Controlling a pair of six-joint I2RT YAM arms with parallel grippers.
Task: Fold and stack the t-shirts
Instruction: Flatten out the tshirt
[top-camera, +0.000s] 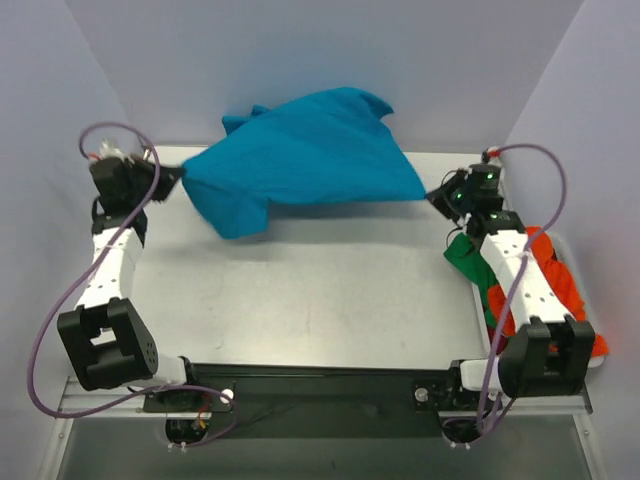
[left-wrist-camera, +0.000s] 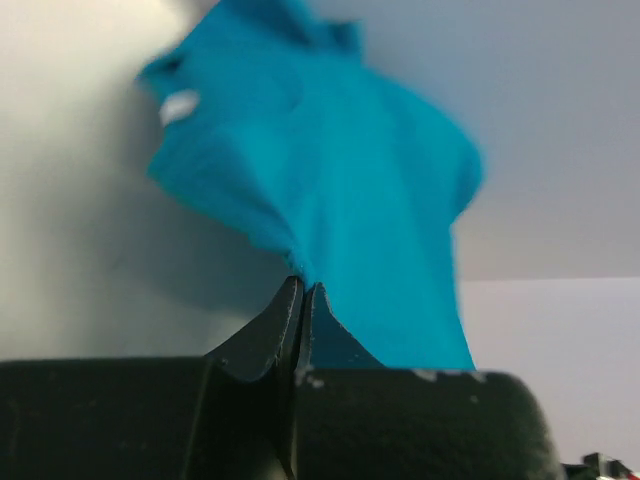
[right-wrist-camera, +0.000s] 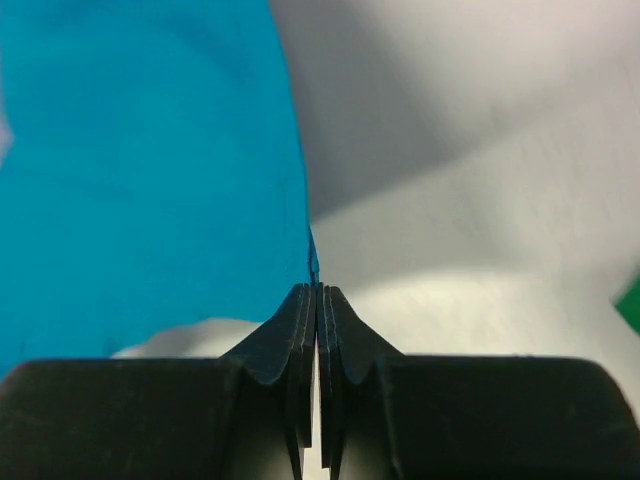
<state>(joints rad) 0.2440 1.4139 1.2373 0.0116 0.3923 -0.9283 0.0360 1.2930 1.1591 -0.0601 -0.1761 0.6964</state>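
Note:
The teal-blue t-shirt (top-camera: 305, 160) hangs stretched in the air between both grippers, above the far part of the table (top-camera: 300, 290). My left gripper (top-camera: 180, 178) is shut on its left edge; in the left wrist view the cloth (left-wrist-camera: 340, 180) rises from the pinched fingertips (left-wrist-camera: 302, 288). My right gripper (top-camera: 430, 195) is shut on its right corner; in the right wrist view the cloth (right-wrist-camera: 150, 170) spreads left of the fingertips (right-wrist-camera: 317, 290). An orange-red t-shirt (top-camera: 555, 275) and a green t-shirt (top-camera: 470, 262) lie in a heap at the right, under the right arm.
The heap lies in a white bin (top-camera: 582, 300) at the table's right edge. Grey walls enclose the table at the back and both sides. Purple cables (top-camera: 45, 330) loop beside each arm.

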